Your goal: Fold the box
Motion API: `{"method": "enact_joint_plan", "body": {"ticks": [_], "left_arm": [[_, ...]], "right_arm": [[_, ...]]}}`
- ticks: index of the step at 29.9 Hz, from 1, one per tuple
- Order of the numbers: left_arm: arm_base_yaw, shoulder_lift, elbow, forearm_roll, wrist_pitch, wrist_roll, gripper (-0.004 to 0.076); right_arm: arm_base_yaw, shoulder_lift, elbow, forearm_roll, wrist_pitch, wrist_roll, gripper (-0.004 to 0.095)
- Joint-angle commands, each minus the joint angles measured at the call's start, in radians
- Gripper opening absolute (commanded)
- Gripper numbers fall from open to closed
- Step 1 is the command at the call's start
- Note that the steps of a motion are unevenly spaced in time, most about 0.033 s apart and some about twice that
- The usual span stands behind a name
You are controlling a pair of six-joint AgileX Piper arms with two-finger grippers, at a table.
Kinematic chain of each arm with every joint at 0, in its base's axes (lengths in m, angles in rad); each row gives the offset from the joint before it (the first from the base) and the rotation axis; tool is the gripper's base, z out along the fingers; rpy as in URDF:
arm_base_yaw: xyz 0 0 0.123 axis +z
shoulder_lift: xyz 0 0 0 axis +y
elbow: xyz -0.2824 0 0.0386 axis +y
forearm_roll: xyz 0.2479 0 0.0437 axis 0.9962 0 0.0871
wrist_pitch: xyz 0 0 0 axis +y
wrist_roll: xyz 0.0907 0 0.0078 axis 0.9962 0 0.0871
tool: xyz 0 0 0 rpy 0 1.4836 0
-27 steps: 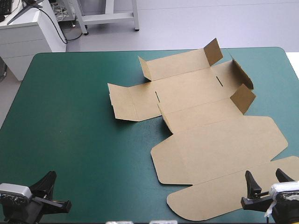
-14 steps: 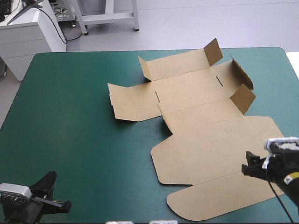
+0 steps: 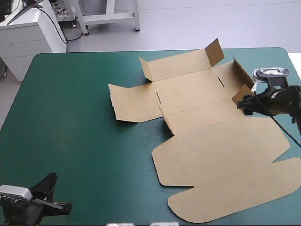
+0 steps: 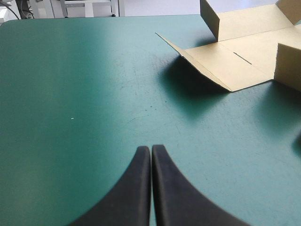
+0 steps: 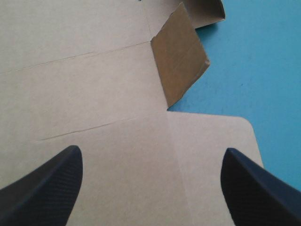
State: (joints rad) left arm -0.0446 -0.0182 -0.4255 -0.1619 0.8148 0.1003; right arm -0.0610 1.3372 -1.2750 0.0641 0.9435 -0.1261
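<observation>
Brown board, one box (image 3: 211, 146), lies flat on the teal-green tabletop (image 3: 70, 117) with four small flaps (image 3: 244, 98) raised, under the wide-spread, empty right fingers (image 5: 51, 179). The left fingers (image 4: 141, 188) are pressed together and empty, the box ahead of them.

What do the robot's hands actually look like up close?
Each gripper has two broad black fingers shaped like curved fins. The left gripper's look smooth, narrowing toward rounded tips; the right gripper's look smooth too.

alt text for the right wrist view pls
The right hand, its two black fingers open, hangs over the flat brown cardboard box sheet. Ahead stands a raised brown side flap, with the teal-green table cover beside it.
</observation>
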Motion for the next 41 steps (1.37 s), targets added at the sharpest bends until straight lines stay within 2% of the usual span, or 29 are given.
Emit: {"method": "enact_joint_plan", "body": {"ticks": [1,6,12,21,24,27,29,32,34,37,38,41], "left_arm": [[-0.006,-0.006,-0.023,-0.021,-0.079,0.0,-0.0008],[-0.006,-0.006,-0.023,-0.021,-0.079,0.0,-0.0008],[-0.006,-0.006,-0.023,-0.021,-0.079,0.0,-0.0008],[-0.006,-0.006,-0.023,-0.021,-0.079,0.0,-0.0008],[-0.006,-0.006,-0.023,-0.021,-0.079,0.0,-0.0008],[-0.006,-0.006,-0.023,-0.021,-0.079,0.0,-0.0008],[-0.006,-0.006,-0.023,-0.021,-0.079,0.0,-0.0008],[-0.006,-0.006,-0.023,-0.021,-0.079,0.0,-0.0008],[-0.006,-0.006,-0.023,-0.021,-0.079,0.0,-0.0008],[-0.006,-0.006,-0.023,-0.021,-0.079,0.0,-0.0008],[-0.006,-0.006,-0.023,-0.021,-0.079,0.0,-0.0008],[-0.006,-0.006,-0.023,-0.021,-0.079,0.0,-0.0008]], "right_arm": [[-0.005,0.127,-0.181,-0.046,0.039,-0.012,0.0744],[-0.013,0.333,-0.385,-0.087,0.154,-0.047,0.0744],[-0.059,0.495,-0.547,-0.056,0.203,-0.094,0.0744],[-0.094,0.592,-0.57,0.029,0.231,-0.255,0.0743],[-0.094,0.606,-0.57,0.09,0.233,-0.309,0.074],[-0.094,0.613,-0.57,0.119,0.228,-0.324,0.0723],[-0.094,0.62,-0.57,0.119,0.231,-0.324,0.0663],[-0.094,0.634,-0.57,0.119,0.237,-0.324,0.0508],[-0.094,0.646,-0.57,0.119,0.237,-0.324,0.0344],[-0.094,0.657,-0.57,0.119,0.242,-0.324,0.0044],[-0.094,0.657,-0.57,0.116,0.242,-0.324,-0.0024],[-0.094,0.657,-0.57,0.116,0.244,-0.34,-0.0008]]}}
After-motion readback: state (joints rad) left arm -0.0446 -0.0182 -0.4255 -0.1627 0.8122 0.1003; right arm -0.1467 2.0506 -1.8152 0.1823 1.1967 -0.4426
